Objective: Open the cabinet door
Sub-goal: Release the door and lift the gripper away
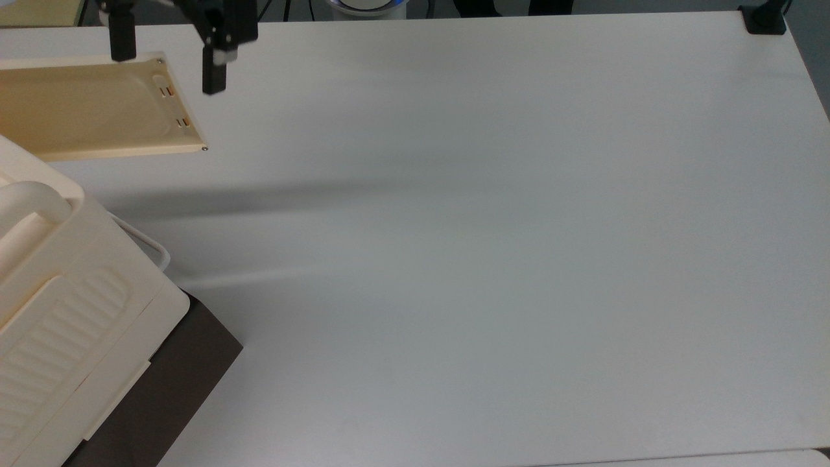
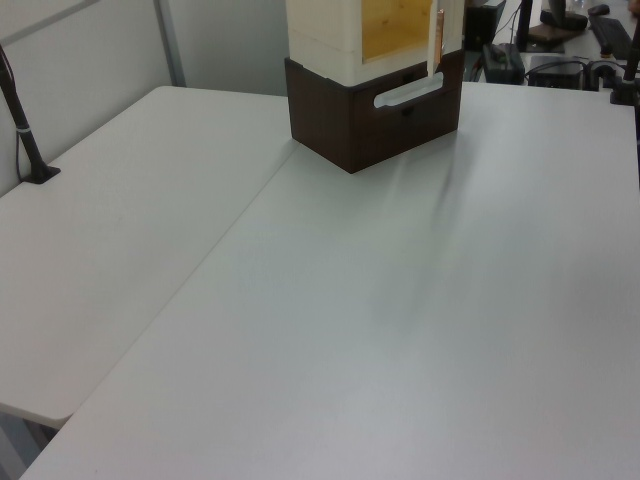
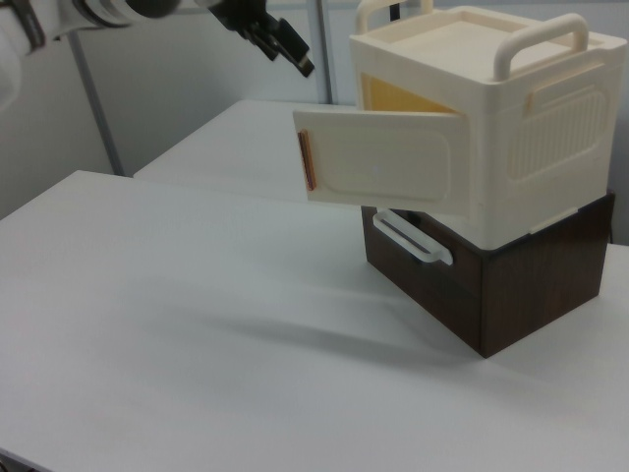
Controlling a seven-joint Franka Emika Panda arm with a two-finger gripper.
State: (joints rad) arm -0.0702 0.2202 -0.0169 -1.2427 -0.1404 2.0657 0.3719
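Your thin cream-yellow plastic cabinet door (image 1: 97, 107) stands swung wide from the large cream plastic cabinet (image 3: 491, 118). The black two-finger gripper (image 1: 168, 55), fingers spread, hovers apart from its free edge. White table (image 1: 486, 227) lies open; the frame crops the gripper's upper body.

Open claw (image 1: 168, 55) hovers over the swung-out cabinet door (image 1: 91, 110).
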